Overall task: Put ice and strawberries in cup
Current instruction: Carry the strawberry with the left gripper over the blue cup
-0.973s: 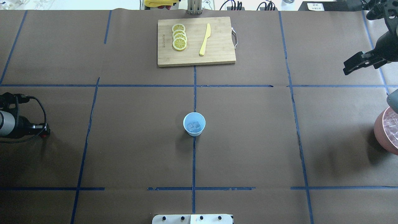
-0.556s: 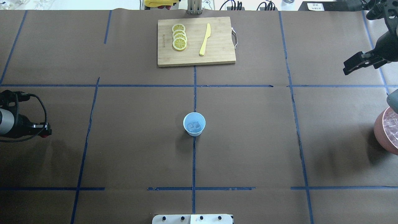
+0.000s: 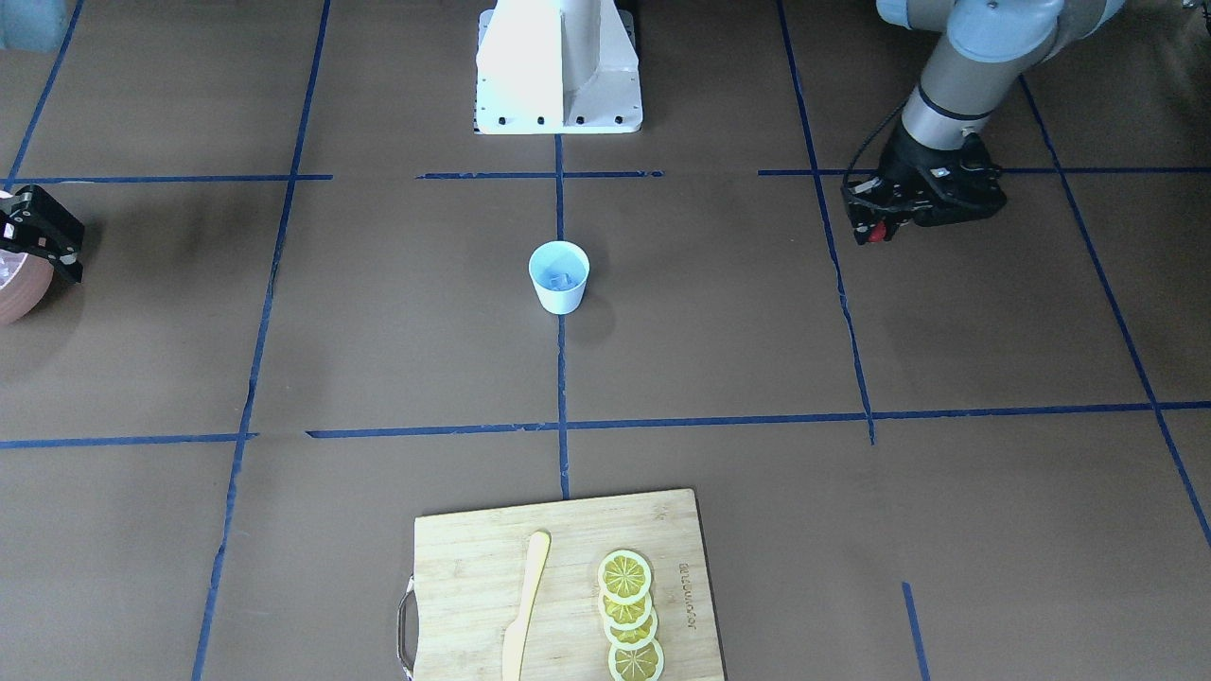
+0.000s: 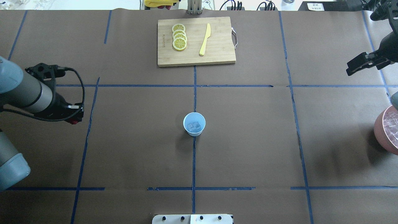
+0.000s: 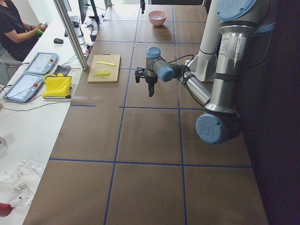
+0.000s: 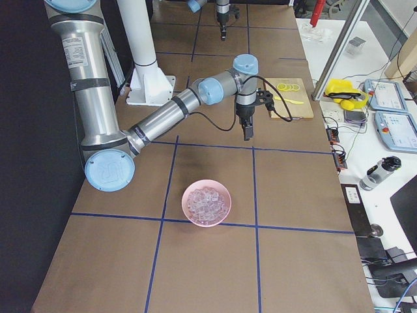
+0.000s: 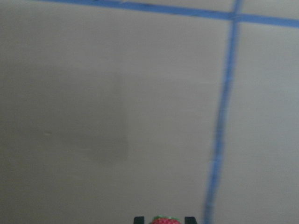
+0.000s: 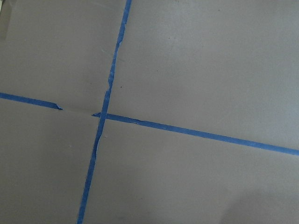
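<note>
The white cup (image 4: 194, 124) with a pale blue inside stands at the table's centre and also shows in the front view (image 3: 558, 276). Two ice cubes (image 4: 193, 126) lie in it. My left gripper (image 4: 75, 119) is well to the cup's left, above the table, shut on a small red strawberry (image 4: 74, 122). The berry shows between the fingertips in the left wrist view (image 7: 165, 220). My right gripper (image 4: 351, 69) hangs at the far right, beyond a pink bowl of ice (image 4: 387, 132). I cannot tell whether it is open.
A wooden cutting board (image 4: 217, 56) at the far middle carries lemon slices (image 4: 179, 37) and a yellow knife (image 4: 205, 39). The pink bowl (image 6: 189, 207) sits at the far right. The robot's base plate (image 4: 192, 219) is at the near edge.
My left arm has swung in from the left edge toward the centre, carrying the strawberry. My right gripper has drifted slightly right. The cup has not moved.
</note>
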{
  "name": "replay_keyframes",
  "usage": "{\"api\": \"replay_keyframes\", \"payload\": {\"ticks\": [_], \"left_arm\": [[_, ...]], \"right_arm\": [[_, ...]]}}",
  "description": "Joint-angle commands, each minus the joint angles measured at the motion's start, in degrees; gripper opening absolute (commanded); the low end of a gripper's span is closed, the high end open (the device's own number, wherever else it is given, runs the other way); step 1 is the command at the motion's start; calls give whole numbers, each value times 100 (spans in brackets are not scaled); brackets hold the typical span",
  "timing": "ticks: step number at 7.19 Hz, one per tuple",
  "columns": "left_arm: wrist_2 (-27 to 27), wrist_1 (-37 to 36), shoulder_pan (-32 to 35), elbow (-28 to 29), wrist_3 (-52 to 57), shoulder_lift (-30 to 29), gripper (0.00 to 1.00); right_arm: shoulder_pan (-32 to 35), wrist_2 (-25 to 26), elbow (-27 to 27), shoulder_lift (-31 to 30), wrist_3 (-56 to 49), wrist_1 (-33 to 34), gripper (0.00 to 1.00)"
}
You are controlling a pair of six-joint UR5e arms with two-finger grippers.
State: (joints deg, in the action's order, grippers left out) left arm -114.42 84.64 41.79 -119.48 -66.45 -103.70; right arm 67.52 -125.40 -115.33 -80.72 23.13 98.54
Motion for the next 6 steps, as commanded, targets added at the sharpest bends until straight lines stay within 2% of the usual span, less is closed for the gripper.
{"api": "replay_keyframes", "payload": {"ticks": [1,3,5,6], "left_arm": [[7,-984,-546,273,-812,-1525,7],[42,-897,-934,1701,-1483,-3061,7],[42,-251,-1102,2382,-1529,-3419,7],[42,-133,-1137,2516,-1616,-3472,7]], "right_arm": [[662,-562,535,-390,-821,-649,99],[1253,-731,1036,-505,-1841,-670,99],[1649,-1002,1503,-585,-2546,-678,99],[1712,-1038,1540,-620,-2654,-678,99]]}}
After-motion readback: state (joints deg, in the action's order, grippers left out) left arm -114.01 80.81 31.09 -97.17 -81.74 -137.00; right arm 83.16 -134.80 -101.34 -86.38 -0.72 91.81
